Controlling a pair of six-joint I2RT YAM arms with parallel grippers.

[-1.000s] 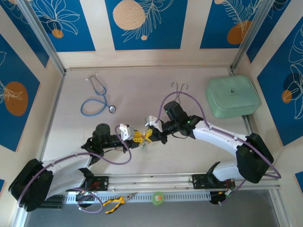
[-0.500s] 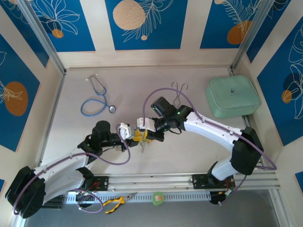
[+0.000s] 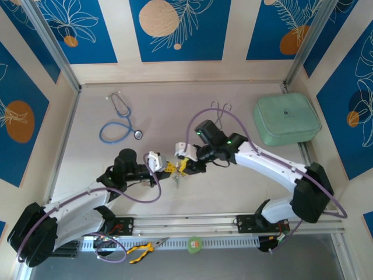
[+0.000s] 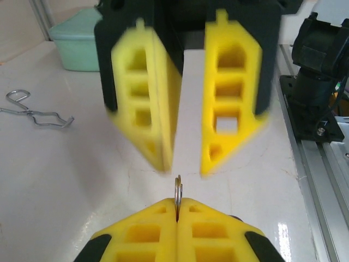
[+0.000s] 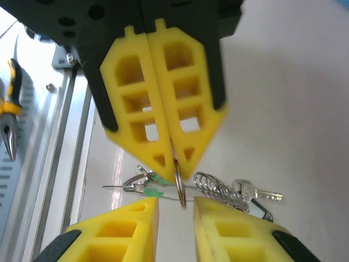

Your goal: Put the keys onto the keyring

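Stethoscope (image 3: 119,125): bench (image 3: 175,111), left. Left hand (image 4: 178,203): clamped on thin ring (image 4: 178,186). Keyring (image 5: 143,183), key (image 5: 260,193): below hands. Right hand (image 5: 175,201): fingers apart either side of ring. Green case (image 3: 287,118): right, lid closed, contents hidden.

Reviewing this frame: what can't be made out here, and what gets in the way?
- Left wrist view: the ring is edge-on, its lower part hidden inside the shut left tool; the open right tool is blurred.
- Right wrist view: the keys are partly behind that tool; whether they're on the ring is unclear.
- Top view: ring and keys are too small, crowded between both tools.
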